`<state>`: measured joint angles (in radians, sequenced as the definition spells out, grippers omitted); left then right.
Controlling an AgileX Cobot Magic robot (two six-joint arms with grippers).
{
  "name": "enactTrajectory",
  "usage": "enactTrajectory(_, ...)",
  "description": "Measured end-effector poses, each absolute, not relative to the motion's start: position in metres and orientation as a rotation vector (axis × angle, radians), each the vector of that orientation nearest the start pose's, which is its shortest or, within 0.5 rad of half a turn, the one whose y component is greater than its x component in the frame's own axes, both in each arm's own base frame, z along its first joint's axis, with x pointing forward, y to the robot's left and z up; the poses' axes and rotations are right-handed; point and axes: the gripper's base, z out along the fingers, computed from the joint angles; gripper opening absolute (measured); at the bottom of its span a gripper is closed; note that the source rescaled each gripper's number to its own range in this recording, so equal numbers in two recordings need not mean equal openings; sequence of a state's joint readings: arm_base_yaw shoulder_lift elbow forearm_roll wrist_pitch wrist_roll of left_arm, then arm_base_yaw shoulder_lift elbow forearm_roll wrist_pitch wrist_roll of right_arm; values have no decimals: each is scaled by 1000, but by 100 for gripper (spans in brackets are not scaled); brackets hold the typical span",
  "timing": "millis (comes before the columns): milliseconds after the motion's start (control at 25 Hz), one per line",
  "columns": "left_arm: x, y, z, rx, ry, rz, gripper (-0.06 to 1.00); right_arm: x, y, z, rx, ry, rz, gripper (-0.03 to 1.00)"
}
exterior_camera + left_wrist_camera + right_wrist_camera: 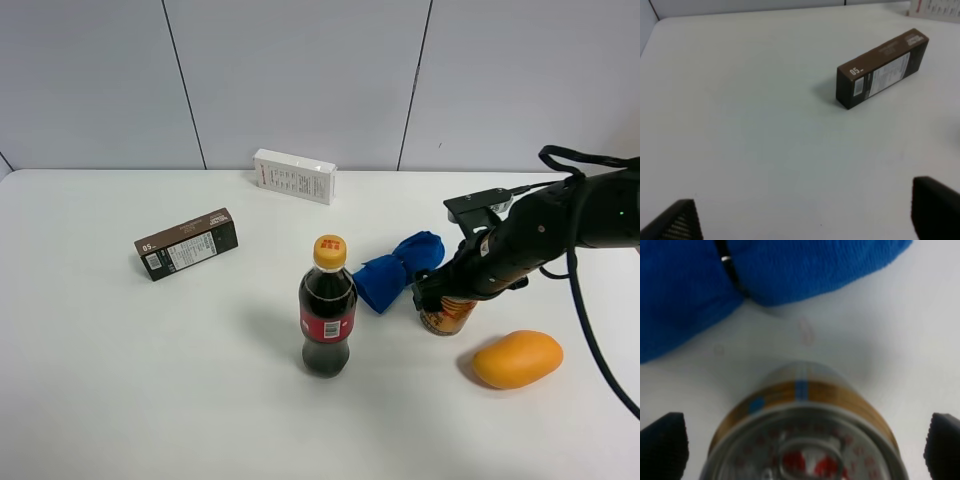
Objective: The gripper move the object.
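The small gold-orange can (449,317) with a silver top and red markings stands upright on the white table, between a blue cloth and a mango. My right gripper (446,293) is lowered over its top from the right. In the right wrist view the can (805,430) sits between the two dark fingertips (664,445), with a gap on each side, so the right gripper (805,450) is open around it. My left gripper (810,215) is open and empty above bare table; that arm is out of the exterior high view.
A blue cloth (398,268) lies just left of the can. An orange mango (517,359) lies to its right front. A cola bottle (327,308) stands in the middle. A brown box (187,243) lies at the left and a white box (294,175) at the back.
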<state>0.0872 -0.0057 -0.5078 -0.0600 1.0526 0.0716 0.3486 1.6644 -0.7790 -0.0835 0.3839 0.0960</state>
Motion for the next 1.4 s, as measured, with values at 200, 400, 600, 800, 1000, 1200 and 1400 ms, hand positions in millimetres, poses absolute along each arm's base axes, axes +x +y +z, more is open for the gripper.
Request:
enactTrajectory(200, -6, -5, 280, -13, 2021, 29, 100, 261, 91, 189, -462, 2649, 56, 85)
enactTrajectory(400, -6, -5, 280, -13, 2021, 29, 100, 237, 82, 239, -432, 2544, 73, 95)
enactTrajectory(600, -6, -5, 280, -13, 2021, 29, 100, 210, 70, 273, -421, 2480, 62, 99)
enactTrajectory(800, -6, -5, 280, -13, 2021, 29, 100, 198, 62, 316, -418, 2428, 11, 99)
enactTrajectory(1000, -6, -5, 280, -13, 2021, 29, 100, 204, 45, 360, -374, 2336, -99, 99)
enactTrajectory(1200, -6, -5, 280, -13, 2021, 29, 100, 204, 11, 396, -286, 2321, -280, 99)
enactTrajectory(1400, -6, -5, 280, -13, 2021, 29, 100, 191, -24, 414, -118, 2341, -427, 99)
